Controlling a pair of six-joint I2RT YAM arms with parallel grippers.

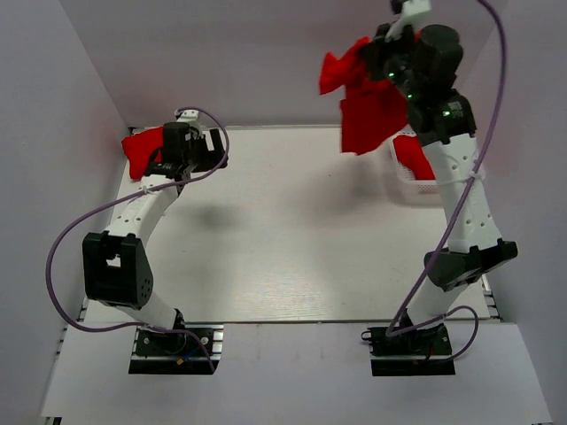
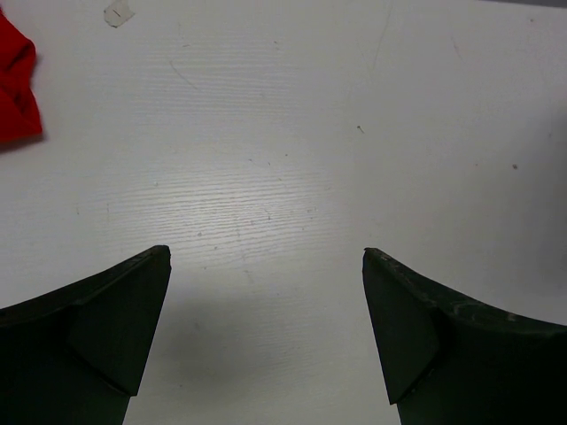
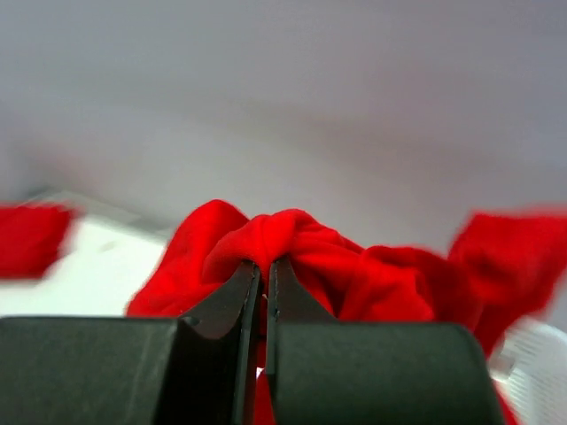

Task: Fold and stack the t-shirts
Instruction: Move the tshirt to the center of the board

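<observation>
My right gripper (image 1: 383, 51) is raised high over the table's back right, shut on a bunched fold of a red t-shirt (image 1: 368, 106) that hangs below it. In the right wrist view the jaws (image 3: 264, 263) pinch the red cloth (image 3: 306, 243) tightly. Another red t-shirt (image 1: 142, 150) lies crumpled at the back left of the table. My left gripper (image 1: 215, 149) hovers just right of it, open and empty. The left wrist view shows its fingers (image 2: 266, 255) spread wide over bare table, with that shirt's edge (image 2: 16, 84) at the upper left.
A white lattice basket (image 1: 400, 184) stands at the back right, under the right arm, with more red cloth (image 1: 413, 156) inside. Its rim (image 3: 532, 354) shows blurred in the right wrist view. White walls enclose the table (image 1: 292, 230) at the back and sides.
</observation>
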